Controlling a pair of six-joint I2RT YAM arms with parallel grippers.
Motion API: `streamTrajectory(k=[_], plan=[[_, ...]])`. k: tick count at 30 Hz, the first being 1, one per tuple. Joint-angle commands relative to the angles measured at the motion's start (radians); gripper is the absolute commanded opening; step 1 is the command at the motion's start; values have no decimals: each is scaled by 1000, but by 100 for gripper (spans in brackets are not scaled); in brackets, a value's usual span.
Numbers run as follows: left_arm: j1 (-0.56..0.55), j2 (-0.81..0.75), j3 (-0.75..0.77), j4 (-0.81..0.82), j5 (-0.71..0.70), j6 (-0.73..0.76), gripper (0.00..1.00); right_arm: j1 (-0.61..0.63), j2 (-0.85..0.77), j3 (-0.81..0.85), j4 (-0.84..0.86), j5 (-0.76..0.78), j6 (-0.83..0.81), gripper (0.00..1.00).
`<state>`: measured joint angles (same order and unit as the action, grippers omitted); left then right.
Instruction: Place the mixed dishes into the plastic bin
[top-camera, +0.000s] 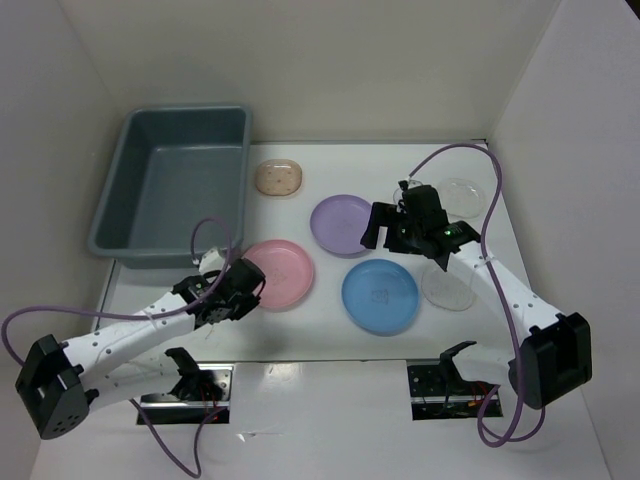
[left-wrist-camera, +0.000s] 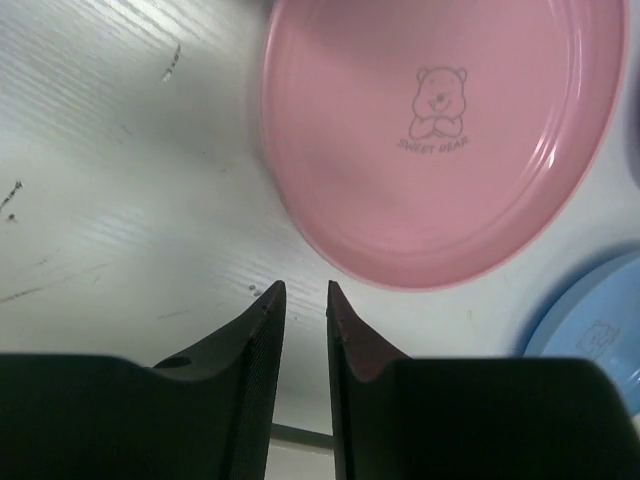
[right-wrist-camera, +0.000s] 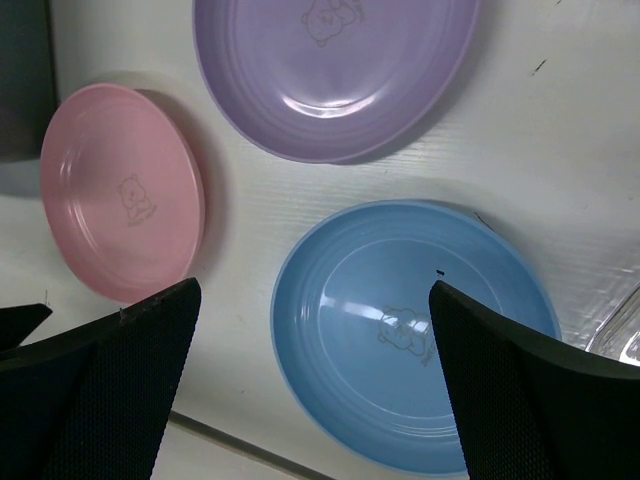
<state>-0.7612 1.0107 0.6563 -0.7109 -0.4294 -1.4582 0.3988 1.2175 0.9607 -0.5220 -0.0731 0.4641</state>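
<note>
The left tool (left-wrist-camera: 305, 290), fingers parted by a narrow slit and holding nothing, sits at the near rim of the round pink plastic plate (left-wrist-camera: 430, 130), which lies flat on the white table (left-wrist-camera: 120, 200). So slim a gap may shove the plate rather than pinch it. The right tool (right-wrist-camera: 312, 290), spread wide and empty, hangs over the round blue plastic plate (right-wrist-camera: 410, 340). Its height is hard to judge, and it could nudge the neighbouring round purple plastic plate (right-wrist-camera: 335, 70). The large grey-blue plastic bin (top-camera: 170, 195) stands right beside the pink plate, far left.
</note>
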Motion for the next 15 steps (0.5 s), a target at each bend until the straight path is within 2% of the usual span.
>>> streamTrajectory(k=[1, 8, 11, 15], plan=[[-73, 20, 3, -42, -106, -154, 31, -5, -24, 7, -9, -30, -35, 100], [-182, 258, 43, 25, -198, -241, 36, -5, -33, 16, -27, -48, -70, 100], [-207, 295, 52, 36, -209, -297, 37, -5, -33, 16, -27, -57, -79, 100], [-207, 270, 25, 47, -238, -315, 40, -5, -52, -2, -27, -67, -79, 100]])
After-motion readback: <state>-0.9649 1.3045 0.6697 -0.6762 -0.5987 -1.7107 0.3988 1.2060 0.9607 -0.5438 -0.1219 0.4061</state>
